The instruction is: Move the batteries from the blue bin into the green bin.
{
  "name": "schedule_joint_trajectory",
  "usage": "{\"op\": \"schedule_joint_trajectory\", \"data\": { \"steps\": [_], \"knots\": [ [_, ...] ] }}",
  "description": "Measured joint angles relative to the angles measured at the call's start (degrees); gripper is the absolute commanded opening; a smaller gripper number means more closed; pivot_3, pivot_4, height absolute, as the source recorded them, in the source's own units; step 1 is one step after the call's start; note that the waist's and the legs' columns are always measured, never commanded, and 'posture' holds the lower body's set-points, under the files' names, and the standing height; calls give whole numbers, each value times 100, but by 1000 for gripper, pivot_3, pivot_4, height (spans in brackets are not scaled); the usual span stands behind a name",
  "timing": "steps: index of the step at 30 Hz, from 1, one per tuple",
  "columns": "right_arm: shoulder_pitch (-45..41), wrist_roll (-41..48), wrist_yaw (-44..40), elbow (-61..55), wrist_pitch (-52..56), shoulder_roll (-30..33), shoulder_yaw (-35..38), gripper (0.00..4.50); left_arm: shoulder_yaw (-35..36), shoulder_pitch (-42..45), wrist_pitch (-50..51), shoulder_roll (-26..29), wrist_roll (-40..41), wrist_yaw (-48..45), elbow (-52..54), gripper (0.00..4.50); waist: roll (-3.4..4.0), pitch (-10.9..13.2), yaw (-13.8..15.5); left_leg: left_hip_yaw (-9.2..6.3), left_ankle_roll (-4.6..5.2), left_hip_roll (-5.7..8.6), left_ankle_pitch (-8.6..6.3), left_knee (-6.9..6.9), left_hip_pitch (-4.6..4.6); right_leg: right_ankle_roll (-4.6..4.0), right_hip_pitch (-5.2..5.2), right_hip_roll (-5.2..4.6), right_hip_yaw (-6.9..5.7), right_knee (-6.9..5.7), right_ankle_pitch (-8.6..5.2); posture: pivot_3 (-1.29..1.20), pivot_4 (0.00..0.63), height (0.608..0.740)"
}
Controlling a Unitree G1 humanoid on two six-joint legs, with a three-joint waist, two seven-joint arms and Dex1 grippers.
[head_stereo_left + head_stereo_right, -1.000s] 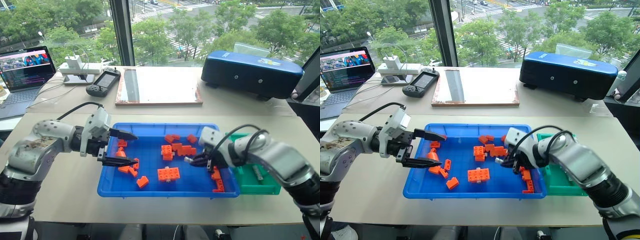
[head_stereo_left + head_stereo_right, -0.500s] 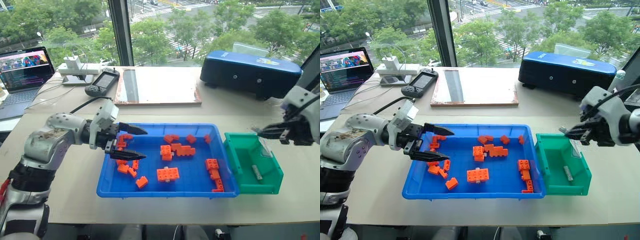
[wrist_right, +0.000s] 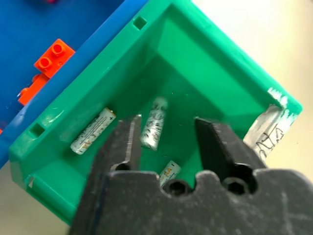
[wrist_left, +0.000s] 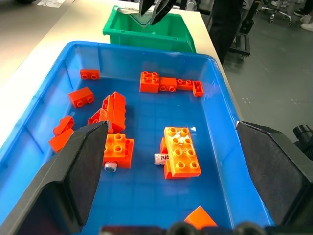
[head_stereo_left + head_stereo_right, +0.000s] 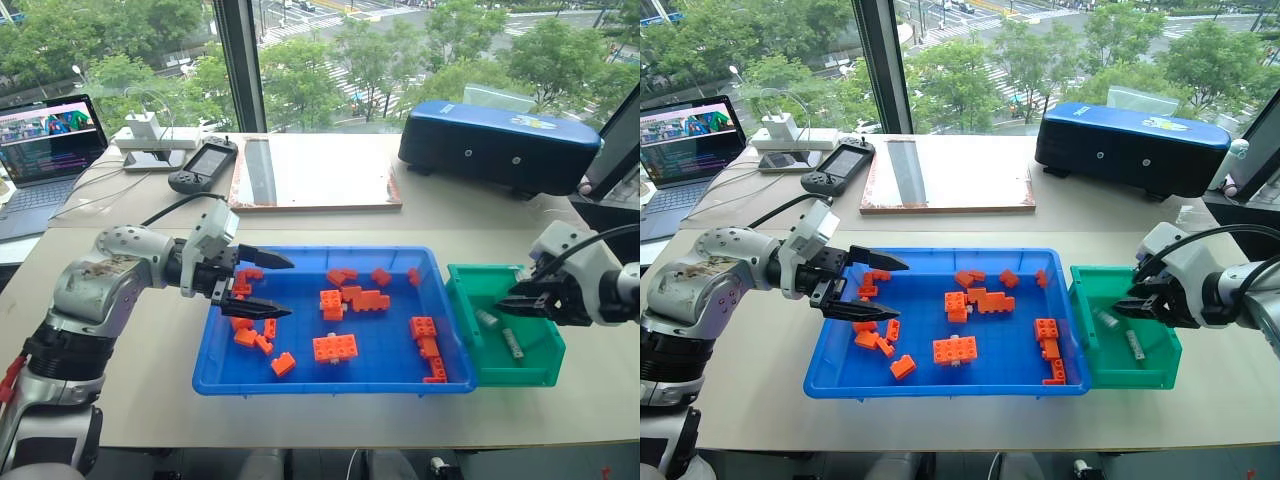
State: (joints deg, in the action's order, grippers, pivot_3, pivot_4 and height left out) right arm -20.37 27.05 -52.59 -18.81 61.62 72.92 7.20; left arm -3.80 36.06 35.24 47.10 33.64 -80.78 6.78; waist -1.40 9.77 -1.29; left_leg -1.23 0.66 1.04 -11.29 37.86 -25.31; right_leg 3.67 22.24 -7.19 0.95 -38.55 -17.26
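right gripper (image 3: pixel 164 142) hung over green bin (image 5: pixel 1160 365), fingers parted, empty | batteries (image 3: pixel 152 122) lay inside | left gripper (image 5: pixel 262 286) wide, empty | next: lift clear before returning to blue bin (image 5: pixel 215 375)

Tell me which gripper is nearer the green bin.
Right. The right gripper hangs open just above the green bin; the left gripper is open over the far end of the blue bin.

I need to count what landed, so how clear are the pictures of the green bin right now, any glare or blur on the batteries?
Right wrist view: evenly lit; three batteries visible in the green bin, the middle one blurred by motion, the right gripper open above them, its own fingers soft-focused. Head views: daylight from the windows, no strong glare; batteries there are tiny. Left wrist view: the bin is far and partly cropped.
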Motion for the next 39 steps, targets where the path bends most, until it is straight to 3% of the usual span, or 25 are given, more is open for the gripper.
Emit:
{"op": "schedule_joint_trajectory", "data": {
  "steps": [3, 7, 13, 15, 24, 39],
  "knots": [
    [-508, 28, -103, 9, -15, 58, -88, 4479, 23, -38, 3, 80, -8, 10, 5, 4500, 0, 0, -8, -1, 0, -1, 0, 0, 0, 0, 0, 0, -1, 1, 0, 0, 150, 732],
    [-1382, 322, -241, -314, 6, -412, -451, 4479, 55, -125, 0, 228, -59, 21, 14, 4500, 0, 0, -56, -4, 0, -3, 0, 0, 1, 0, -1, 3, -3, 0, 0, 0, 150, 732],
    [-2340, 383, -278, -710, -12, -1770, -2014, 4479, 72, -410, -167, 502, -332, 48, 15, 4500, 0, 0, -103, -7, 0, -1, 0, 0, 0, 0, 2, 2, -4, -6, 0, 0, 150, 732],
    [-2355, 210, -379, -733, -102, -1864, -2586, 4479, 131, -532, -168, 573, -329, 65, 68, 4500, 0, 1, -54, -11, 0, 0, 0, 0, -2, 0, 2, -2, -8, -5, 0, 0, 150, 732],
    [-2352, -258, -1101, -944, -793, -2235, -3758, 4479, 418, -926, -49, 786, -209, 230, 454, 4500, 0, 2, 2, -10, -1, 2, 1, 2, -1, 1, 3, -1, -10, -9, 0, 0, 150, 732],
    [-2527, -1207, -1303, 27, -1281, -2990, -4206, 4479, 760, -1281, 254, 1092, 31, 439, 908, 4500, 0, 2, -12, -10, -3, 2, 2, 2, 3, 0, 11, 1, -10, -29, 0, 0, 150, 732]
  ]
}}
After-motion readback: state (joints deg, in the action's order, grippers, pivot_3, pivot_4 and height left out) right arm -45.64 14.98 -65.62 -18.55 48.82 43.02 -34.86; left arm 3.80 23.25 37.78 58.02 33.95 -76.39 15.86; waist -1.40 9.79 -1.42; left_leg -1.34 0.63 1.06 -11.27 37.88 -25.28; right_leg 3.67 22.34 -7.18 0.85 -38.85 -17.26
